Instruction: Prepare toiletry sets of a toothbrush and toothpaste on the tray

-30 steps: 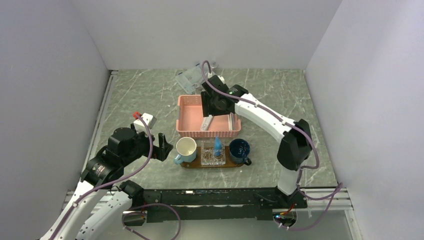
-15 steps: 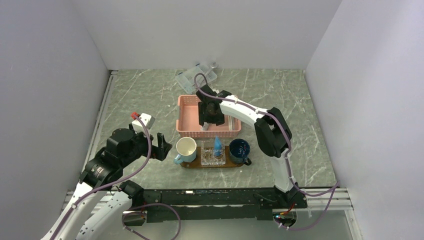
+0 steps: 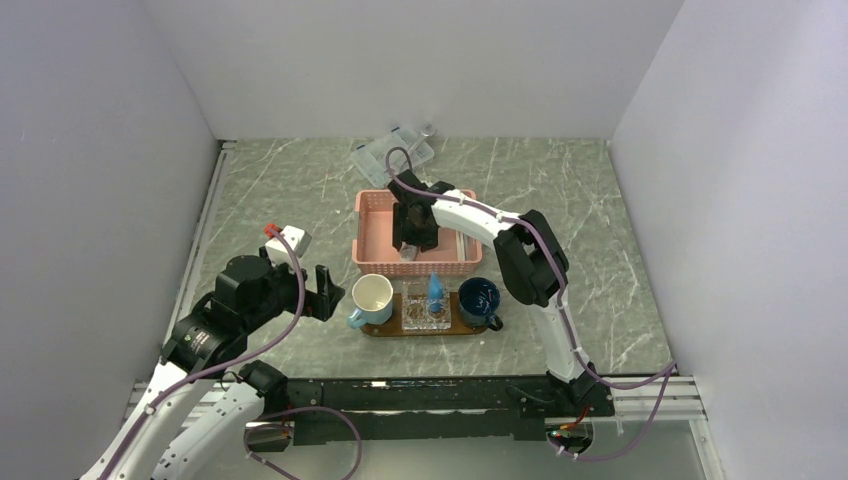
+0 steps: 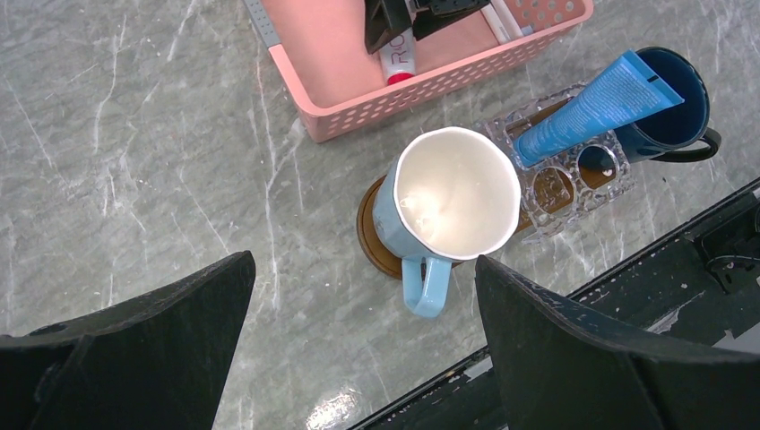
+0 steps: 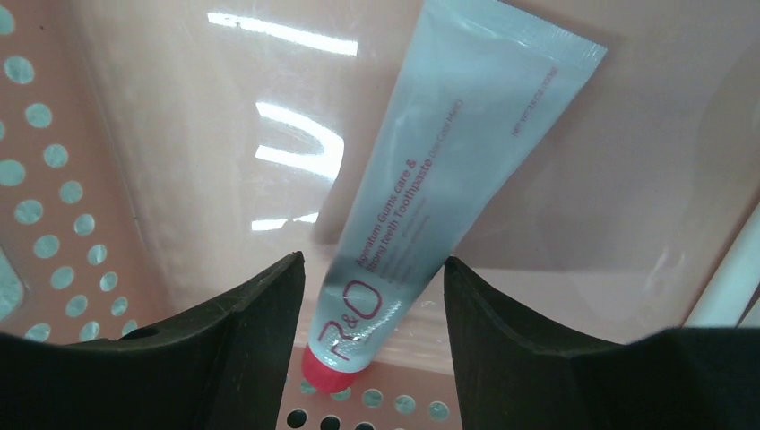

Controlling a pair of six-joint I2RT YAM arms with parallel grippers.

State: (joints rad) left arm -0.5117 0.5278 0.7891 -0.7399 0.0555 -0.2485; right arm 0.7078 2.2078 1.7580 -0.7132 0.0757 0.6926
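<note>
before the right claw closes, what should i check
1. Right claw straddles the pale toothpaste tube: ok.
2. Tube lies flat on the pink basket floor, red cap toward its near wall: ok.
3. Jaws touching the tube: cannot tell.
4. Light blue mug on the tray is empty to receive it: ok.
5. Left claw open, left of the tray: ok.

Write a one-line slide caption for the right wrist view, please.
Right gripper, jaws open, straddles the pale toothpaste tube lying in the pink basket.
</note>
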